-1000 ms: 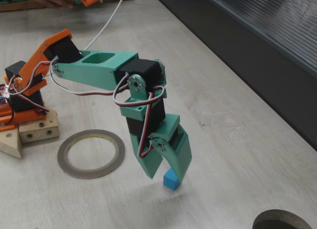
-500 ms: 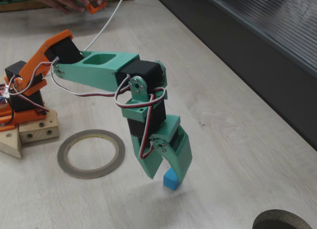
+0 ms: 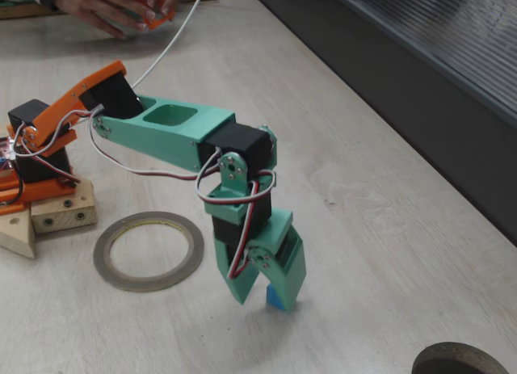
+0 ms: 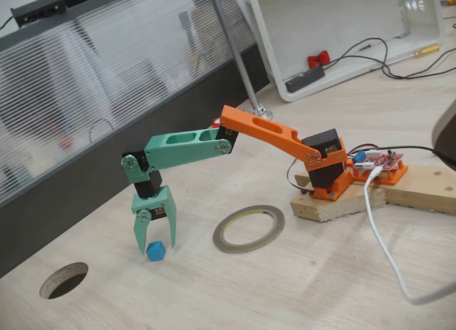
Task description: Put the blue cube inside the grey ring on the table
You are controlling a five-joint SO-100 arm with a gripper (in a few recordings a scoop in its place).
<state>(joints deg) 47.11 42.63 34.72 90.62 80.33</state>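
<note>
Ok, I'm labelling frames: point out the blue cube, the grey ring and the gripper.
blue cube (image 4: 156, 250), a fixed view, its front face.
grey ring (image 3: 106, 271), a fixed view, its left band.
gripper (image 4: 154, 251), a fixed view, between the fingertips.

Cube (image 4: 156, 250) between pincer (image 4: 154, 246) fingers, beside ring (image 4: 249, 228)

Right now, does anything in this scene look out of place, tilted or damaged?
Nothing stands out. The blue cube sits on the table between the open fingers of the gripper, outside the grey ring, which lies flat and intact. Nothing looks spilled or broken.
</note>
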